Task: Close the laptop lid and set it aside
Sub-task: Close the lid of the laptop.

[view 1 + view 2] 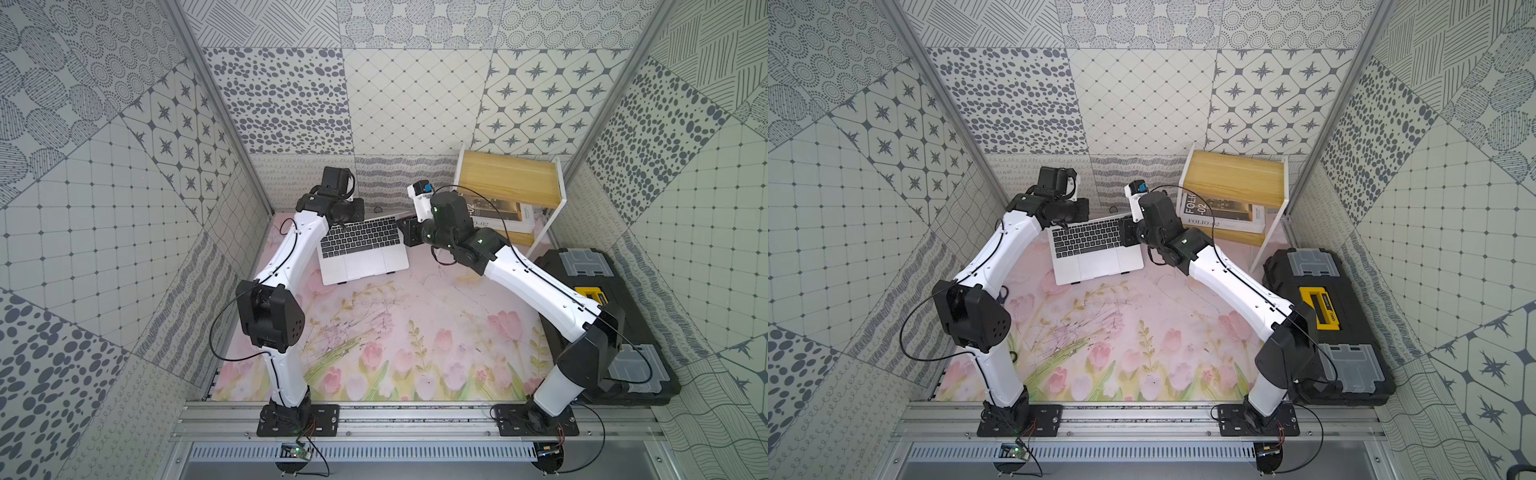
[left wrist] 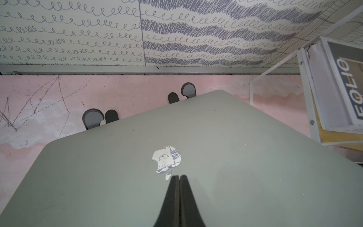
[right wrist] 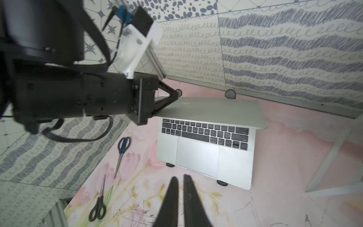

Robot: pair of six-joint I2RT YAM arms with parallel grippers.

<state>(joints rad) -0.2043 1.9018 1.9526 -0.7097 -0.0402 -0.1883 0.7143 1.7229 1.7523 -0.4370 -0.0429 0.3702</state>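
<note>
Far centre on the floral worktop (image 1: 415, 299), the laptop (image 3: 206, 149) sits with the laptop lid (image 2: 216, 147) half lowered, its screen hidden and the lid masked by the left arm (image 1: 307, 237) in both top views; the closed left hand (image 2: 179, 176) touches the lid's shell, and the closed right hand (image 3: 179, 178) is empty to its right.
</note>
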